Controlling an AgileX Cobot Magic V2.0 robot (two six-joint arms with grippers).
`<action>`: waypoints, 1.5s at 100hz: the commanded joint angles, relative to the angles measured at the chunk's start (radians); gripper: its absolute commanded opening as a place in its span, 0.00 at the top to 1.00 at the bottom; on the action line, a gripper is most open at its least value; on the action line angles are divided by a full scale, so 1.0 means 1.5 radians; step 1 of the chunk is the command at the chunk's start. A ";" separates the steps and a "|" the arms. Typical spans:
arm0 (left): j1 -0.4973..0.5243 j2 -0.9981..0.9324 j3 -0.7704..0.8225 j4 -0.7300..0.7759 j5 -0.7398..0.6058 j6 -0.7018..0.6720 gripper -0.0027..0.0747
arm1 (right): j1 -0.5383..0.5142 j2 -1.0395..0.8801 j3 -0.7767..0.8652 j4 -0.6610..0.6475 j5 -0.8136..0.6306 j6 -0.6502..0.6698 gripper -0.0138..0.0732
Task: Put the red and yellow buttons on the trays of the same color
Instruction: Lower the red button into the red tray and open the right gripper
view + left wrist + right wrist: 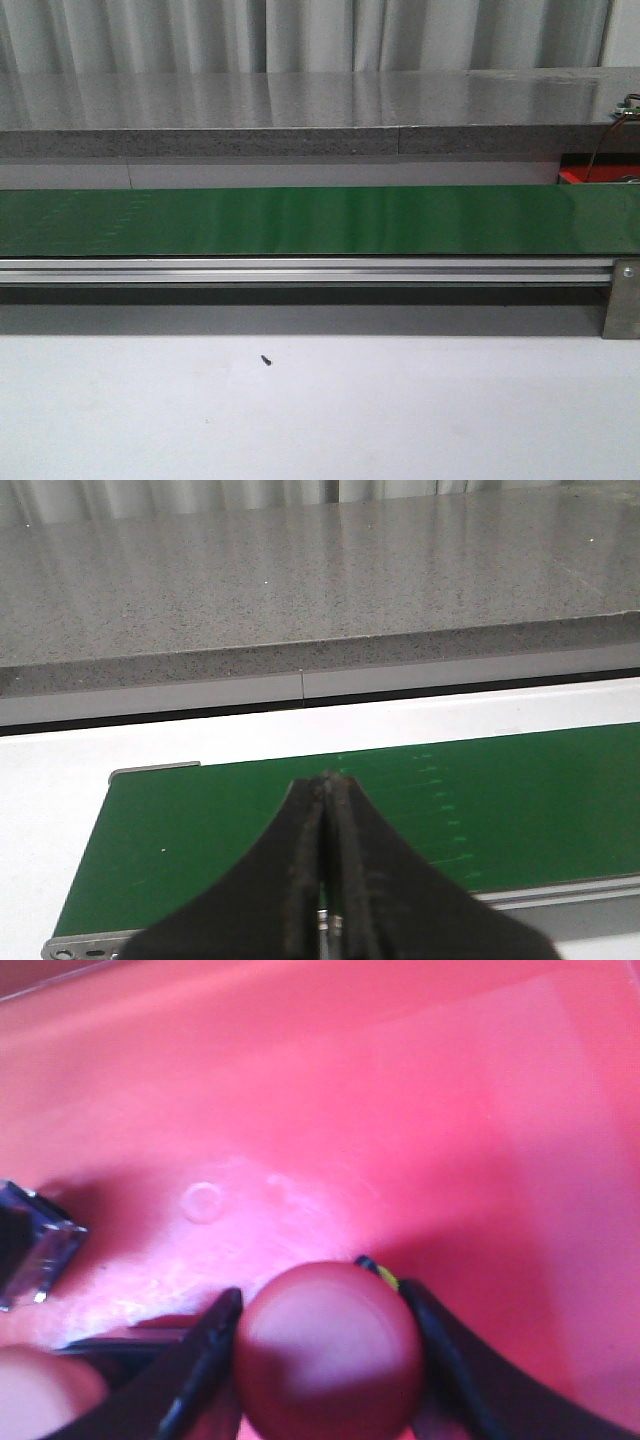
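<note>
The right gripper (pixel 325 1345) is opening around a red button (pixel 328 1348), one dark finger (pixel 200 1370) to each side of its round cap. It hangs low over the floor of the red tray (pixel 400 1110), which fills the whole right wrist view; whether the button touches the floor cannot be told. A second reddish rounded shape (pixel 40 1395) sits in the tray beside the gripper, and a small metallic block (pixel 35 1245) lies a little further off on the same floor.

The left gripper (pixel 327 865) has its two fingers pressed flat together with nothing between them. It is held above the near end of the green belt (pixel 500 800), pointing across it toward a grey stone counter (pixel 300 580).

In the front view neither arm shows; the belt (pixel 300 220) runs the full width on its aluminium rail (pixel 300 270), with only a corner of the red tray (pixel 575 177) visible at the far right, and a small dark screw (pixel 266 360) lying on the white table (pixel 400 420)
</note>
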 commanded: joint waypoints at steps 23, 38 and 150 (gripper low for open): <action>-0.007 0.002 -0.019 -0.014 -0.048 0.000 0.99 | -0.002 -0.068 -0.015 0.003 0.004 -0.002 0.23; -0.007 0.002 -0.019 -0.014 -0.048 0.000 0.99 | -0.002 -0.108 -0.027 0.003 0.005 -0.002 0.23; -0.007 0.004 -0.019 -0.014 -0.048 0.000 0.99 | 0.377 -0.773 0.505 0.012 -0.110 -0.023 0.23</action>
